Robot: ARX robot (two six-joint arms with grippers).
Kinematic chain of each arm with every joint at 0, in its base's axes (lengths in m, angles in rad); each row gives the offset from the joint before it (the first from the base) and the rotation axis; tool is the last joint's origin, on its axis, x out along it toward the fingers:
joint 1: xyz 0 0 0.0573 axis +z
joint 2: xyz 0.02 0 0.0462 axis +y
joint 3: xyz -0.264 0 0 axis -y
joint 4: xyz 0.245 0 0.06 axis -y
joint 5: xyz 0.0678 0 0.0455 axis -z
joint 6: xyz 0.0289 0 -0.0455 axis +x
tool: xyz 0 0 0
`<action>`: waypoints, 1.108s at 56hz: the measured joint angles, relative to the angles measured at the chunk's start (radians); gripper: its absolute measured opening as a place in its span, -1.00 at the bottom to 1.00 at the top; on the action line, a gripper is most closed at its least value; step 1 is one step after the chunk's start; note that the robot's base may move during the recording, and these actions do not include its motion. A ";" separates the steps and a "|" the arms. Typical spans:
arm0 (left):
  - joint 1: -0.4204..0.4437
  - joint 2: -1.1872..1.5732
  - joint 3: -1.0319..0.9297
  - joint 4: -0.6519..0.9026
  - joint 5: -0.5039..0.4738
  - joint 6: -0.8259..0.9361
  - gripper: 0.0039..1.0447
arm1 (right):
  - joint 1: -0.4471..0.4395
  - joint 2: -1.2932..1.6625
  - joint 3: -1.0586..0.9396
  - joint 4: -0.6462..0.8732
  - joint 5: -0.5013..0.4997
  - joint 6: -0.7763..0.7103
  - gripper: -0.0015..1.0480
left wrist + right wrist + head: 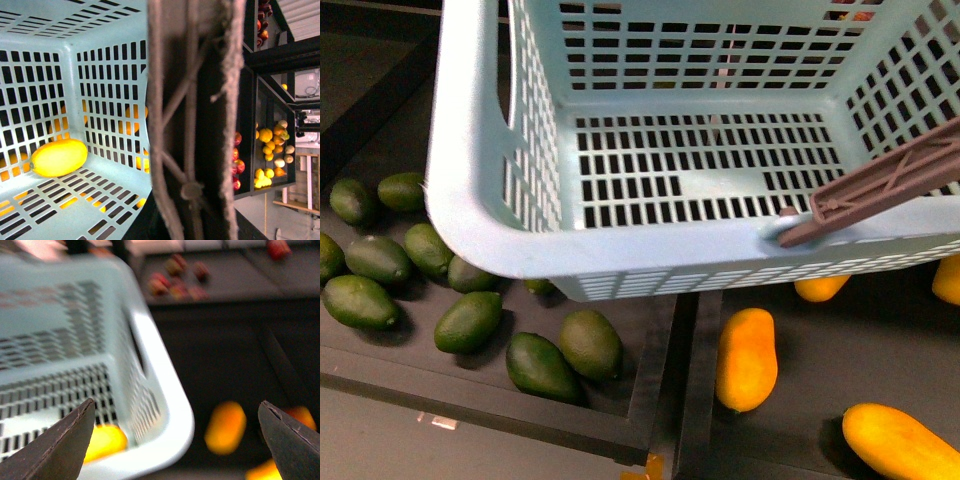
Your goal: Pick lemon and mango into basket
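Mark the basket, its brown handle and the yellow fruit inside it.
basket (470, 190): front view, near-left corner wall.
brown handle (880, 185): front view, middle of bar.
yellow fruit (59, 157): left wrist view, centre of skin.

basket (470, 200) cut off by top and right edges of front view, mango (905, 440) clipped at lower right corner, second mango (820, 288) mostly hidden under basket, right wrist view blurred throughout, lemon (105, 440) partly behind left pincer finger, handle (190, 125) blurred, blocking left wrist view's middle
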 joint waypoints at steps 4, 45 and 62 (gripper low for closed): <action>-0.006 0.000 0.000 0.001 0.005 -0.003 -0.91 | -0.006 0.049 0.099 -0.252 0.209 0.181 0.83; -0.009 0.002 0.000 0.001 0.009 -0.005 -0.91 | -0.468 1.093 0.374 0.193 -0.117 0.301 0.83; -0.009 0.002 0.000 0.001 0.002 -0.003 -0.91 | -0.436 1.406 0.510 0.230 -0.128 0.358 0.83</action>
